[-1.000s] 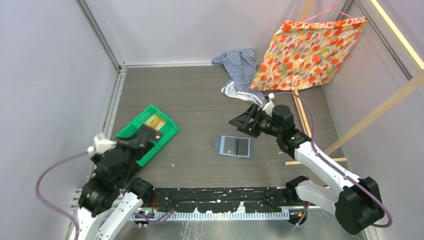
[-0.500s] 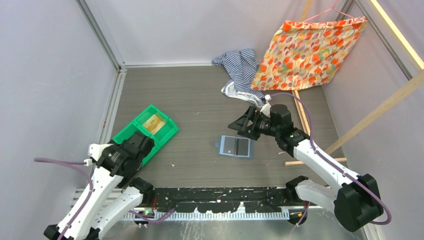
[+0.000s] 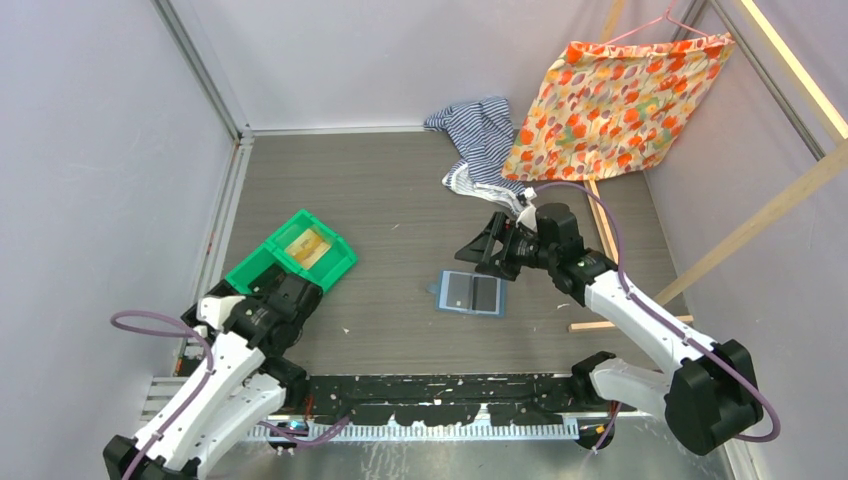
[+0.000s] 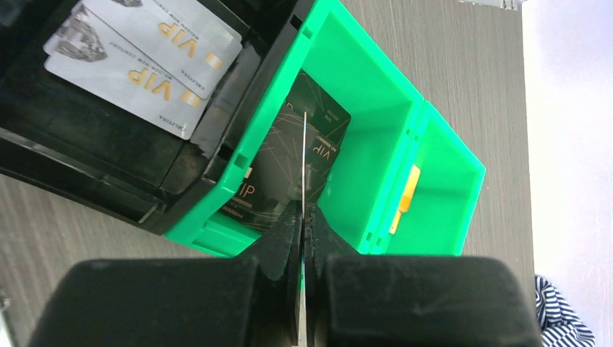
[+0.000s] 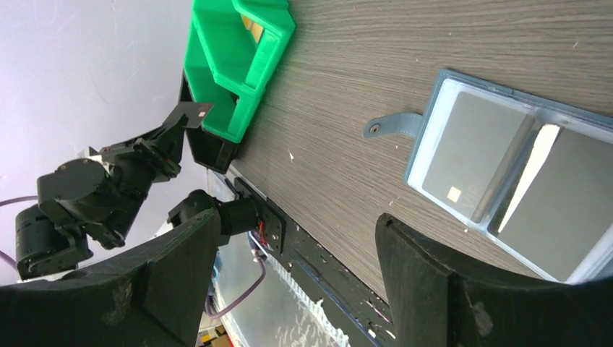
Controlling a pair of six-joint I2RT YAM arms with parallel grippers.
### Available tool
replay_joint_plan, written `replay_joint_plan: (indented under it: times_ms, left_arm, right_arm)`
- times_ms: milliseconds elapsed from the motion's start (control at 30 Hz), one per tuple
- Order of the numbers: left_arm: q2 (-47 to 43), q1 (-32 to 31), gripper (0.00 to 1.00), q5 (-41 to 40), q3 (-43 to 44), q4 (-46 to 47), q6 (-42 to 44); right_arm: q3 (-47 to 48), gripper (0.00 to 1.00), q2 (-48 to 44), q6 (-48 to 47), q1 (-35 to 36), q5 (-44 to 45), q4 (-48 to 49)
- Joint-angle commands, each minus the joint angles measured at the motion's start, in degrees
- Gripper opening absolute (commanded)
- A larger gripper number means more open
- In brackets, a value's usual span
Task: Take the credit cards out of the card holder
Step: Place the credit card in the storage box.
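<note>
The holder (image 5: pixel 428 137) is lying open with cards (image 5: pixel 470 152) showing, the bin (image 5: pixel 242 116) sitting left; the right gripper (image 5: pixel 296 242) is hovering, fingers spread.

bins (image 4: pixel 376 94): one
holders (image 3: pixel 470 293): one
grey cards (image 5: pixel 470 152): two, right of the bin
dark cards (image 4: pixel 322 141): some, in the bin
gold cards (image 3: pixel 310 243): one, in the bin
silver cards (image 4: pixel 144 54): two, beside the bin

Your top view: high behind bases. Left wrist: close over green bin (image 4: pixel 383 108) beyond left claw (image 4: pixel 302 213). Right wrist: farther, shares bin with both.
</note>
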Motion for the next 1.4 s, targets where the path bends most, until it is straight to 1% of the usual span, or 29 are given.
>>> replay_joint_plan:
  times_ms: [0,67,200,367,433,533,700,767,833,933,1000,1200,1300,1367]
  left_arm:
    - [3.2,1.3,0.00,-2.6,-1.6,9.4,-28.3]
    - [4.6,2.1,0.01,-2.4,-3.0,12.4,-30.3]
    - [6.8,3.2,0.00,-2.7,-5.2,20.0,-31.0]
    - [11.5,4.0,0.00,-4.3,-5.1,22.6,-33.2]
    - [13.6,4.6,0.01,-4.5,-5.6,25.3,-33.5]
    - [17.1,5.2,0.01,-3.0,-6.5,31.8,-32.3]
    - [22.3,5.3,0.01,-1.7,-5.3,39.2,-26.1]
    - [23.6,5.5,0.01,-1.7,-5.2,43.2,-21.5]
    - [24.7,6.3,0.01,-0.9,-5.4,49.7,-14.9]
    - [27.3,7.5,0.01,2.7,-6.5,59.1,-9.5]
    - [27.9,7.7,0.01,3.7,-6.3,58.9,-9.2]
    - [23.5,7.7,0.01,2.4,-4.6,47.0,-13.5]
    - [22.8,7.7,0.01,0.7,-3.9,45.5,-14.0]
    - [23.7,7.7,0.01,1.4,-3.4,45.3,-16.3]
  right_arm:
    - [2.7,0.83,-0.7,-2.2,-0.2,-1.5,-2.3]
    - [2.7,0.83,-1.0,-2.8,-0.2,-1.5,-3.5]
    - [3.0,0.83,-1.1,-4.0,-0.3,-1.6,-5.6]
    - [3.6,0.83,-1.7,-5.4,-0.2,-1.1,-8.2]
    - [3.9,0.83,-1.8,-6.2,-0.2,-0.9,-9.3]
    - [4.0,0.83,-1.7,-6.6,-0.3,-0.5,-9.9]
    - [4.5,0.83,-1.7,-7.1,-0.3,-0.2,-10.6]
    - [4.7,0.83,-1.8,-7.5,-0.5,0.1,-11.1]
    - [4.6,0.83,-1.9,-7.6,-0.6,0.1,-11.2]
    - [4.4,0.83,-1.8,-7.7,-0.7,0.0,-11.3]
    - [4.3,0.83,-1.9,-7.8,-0.8,-0.1,-11.4]
    - [3.8,0.83,-2.1,-8.1,-1.0,-0.3,-11.5]
    - [3.9,0.83,-1.5,-7.9,-1.1,-0.8,-11.0]
    - [4.0,0.83,-1.2,-7.7,-1.0,-1.0,-10.6]
